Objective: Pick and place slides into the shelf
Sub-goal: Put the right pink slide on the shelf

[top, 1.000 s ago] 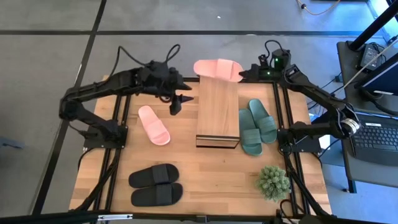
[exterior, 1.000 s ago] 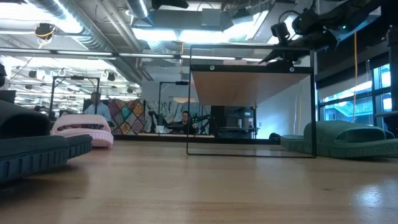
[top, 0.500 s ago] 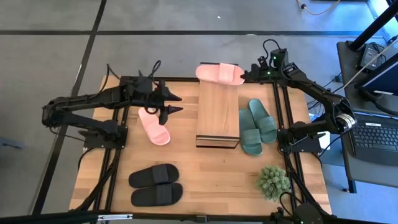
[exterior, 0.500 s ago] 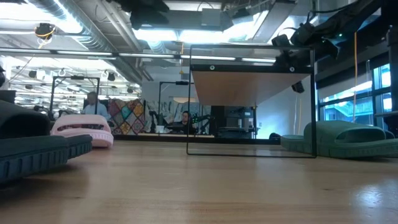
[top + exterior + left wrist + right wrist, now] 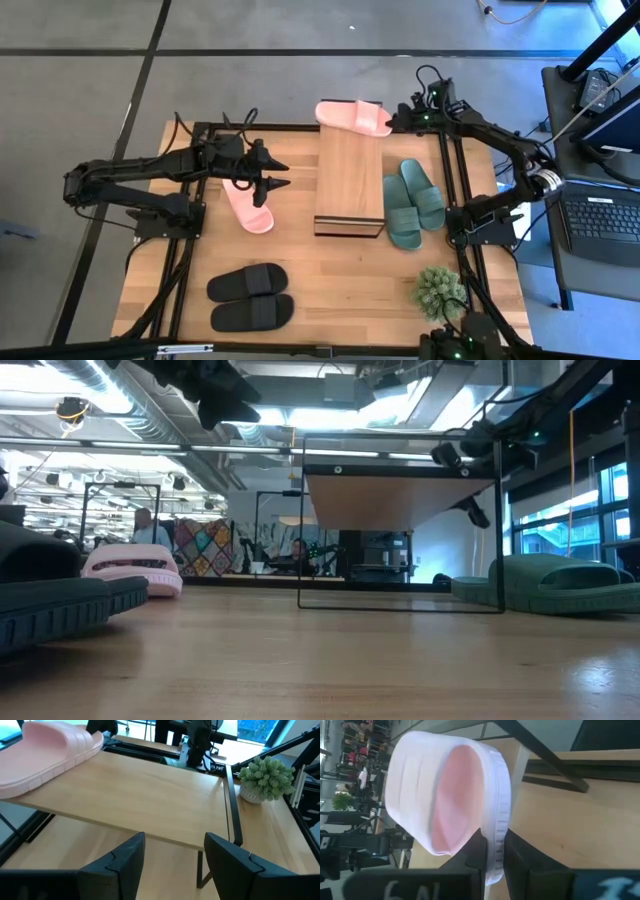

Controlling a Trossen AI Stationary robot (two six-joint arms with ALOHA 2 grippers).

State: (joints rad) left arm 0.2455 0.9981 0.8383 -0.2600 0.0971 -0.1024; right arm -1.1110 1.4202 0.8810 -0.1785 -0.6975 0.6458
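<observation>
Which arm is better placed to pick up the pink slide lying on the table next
The left. Its gripper, fingers open, hangs right over the pink slide on the table, left of the shelf. The right gripper is shut on the other pink slide at the shelf's far end.

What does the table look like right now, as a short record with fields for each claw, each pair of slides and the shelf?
left claw: open, above the pink slide on the table
right claw: shut on the pink slide on the shelf, gripping its sole edge
shelf: mid-table, wood top, one slide at its far end
green slides: paired on the table, right of the shelf
black slides: paired on the table, near left corner
potted plant: near right corner
</observation>
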